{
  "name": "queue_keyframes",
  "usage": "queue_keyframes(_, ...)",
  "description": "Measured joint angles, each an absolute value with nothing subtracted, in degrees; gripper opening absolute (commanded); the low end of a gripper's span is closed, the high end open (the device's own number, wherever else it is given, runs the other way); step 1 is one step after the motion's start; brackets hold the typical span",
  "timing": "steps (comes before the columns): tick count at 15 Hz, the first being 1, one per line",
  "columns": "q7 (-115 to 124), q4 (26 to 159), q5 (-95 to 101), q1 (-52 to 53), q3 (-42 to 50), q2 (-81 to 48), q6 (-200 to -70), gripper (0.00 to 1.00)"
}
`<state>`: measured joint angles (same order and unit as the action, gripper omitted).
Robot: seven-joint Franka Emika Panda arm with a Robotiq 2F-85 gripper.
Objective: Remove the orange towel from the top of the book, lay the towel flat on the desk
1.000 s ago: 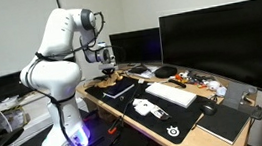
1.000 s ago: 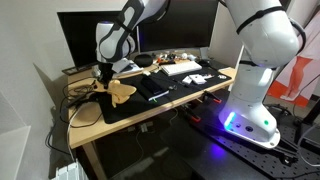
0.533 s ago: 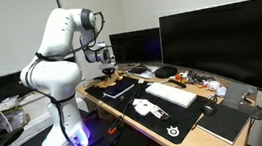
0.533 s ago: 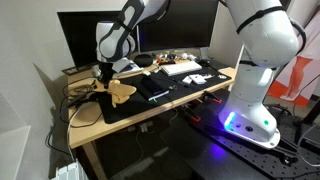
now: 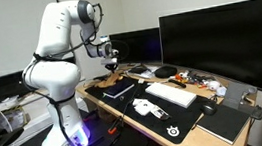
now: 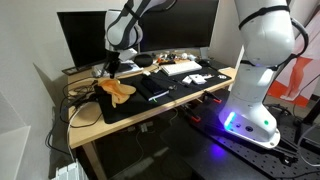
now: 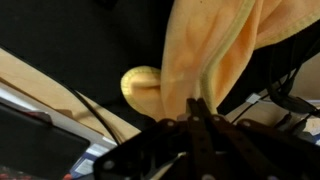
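Over the bench's [image 6: 88, 118] left end in an exterior view, the claw [image 6: 112, 70] is clamped on the orange towel [image 6: 116, 88]. The towel hangs crumpled and low over the dark mat [image 6: 150, 98]. The black book [image 5: 122, 88] lies flat just beside it, with a white keyboard [image 6: 184, 68] farther right.

Gripper [image 6: 113, 69] now sits higher above the desk [image 6: 85, 117], and the arm is raised with it. Towel [image 6: 117, 88] no longer lies spread out. It hangs bunched from the clamped jaws, its lower end near the desk.
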<state>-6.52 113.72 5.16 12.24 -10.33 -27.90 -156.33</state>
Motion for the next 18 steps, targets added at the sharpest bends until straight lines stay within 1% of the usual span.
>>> queue_keyframes(7,-6.7,120.1,1.9,7.9,-10.6,-22.0,-156.3,0.0)
queue_keyframes(12,-9.2,121.7,-0.6,4.7,-10.8,-19.6,-155.9,0.0)
queue_keyframes(18,-19.2,121.6,-7.3,0.2,-11.7,-18.0,-149.0,0.0)
